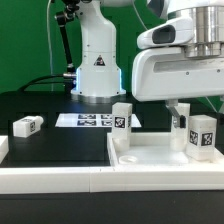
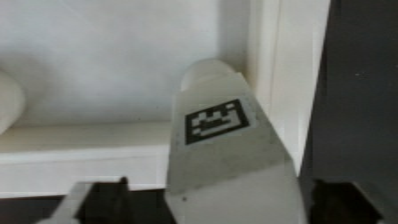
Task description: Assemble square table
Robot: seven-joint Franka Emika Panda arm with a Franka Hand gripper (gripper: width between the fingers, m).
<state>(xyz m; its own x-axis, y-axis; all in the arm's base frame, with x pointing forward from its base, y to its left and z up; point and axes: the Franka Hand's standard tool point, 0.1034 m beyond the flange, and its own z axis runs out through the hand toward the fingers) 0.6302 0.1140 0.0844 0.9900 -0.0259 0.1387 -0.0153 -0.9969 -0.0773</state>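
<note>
The square table's white slab [image 1: 150, 157] lies at the front right with its raised rim up. One tagged white leg [image 1: 122, 117] stands on its far left corner. Another tagged leg [image 1: 201, 136] stands near the slab's right side, under my gripper [image 1: 186, 116]. In the wrist view that leg [image 2: 222, 130] reaches up between my two dark fingers [image 2: 107, 200], above the slab's rim [image 2: 267, 60]. My gripper [image 2: 224, 192] straddles it, jaws close on either side with a thin gap on one side. A third leg [image 1: 27, 125] lies loose on the black table at the exterior view's left.
The marker board [image 1: 85, 120] lies flat in front of the robot's base [image 1: 98, 70]. A long white rail [image 1: 60, 178] runs along the front edge, and a white piece [image 1: 3, 148] sits at the exterior view's left edge.
</note>
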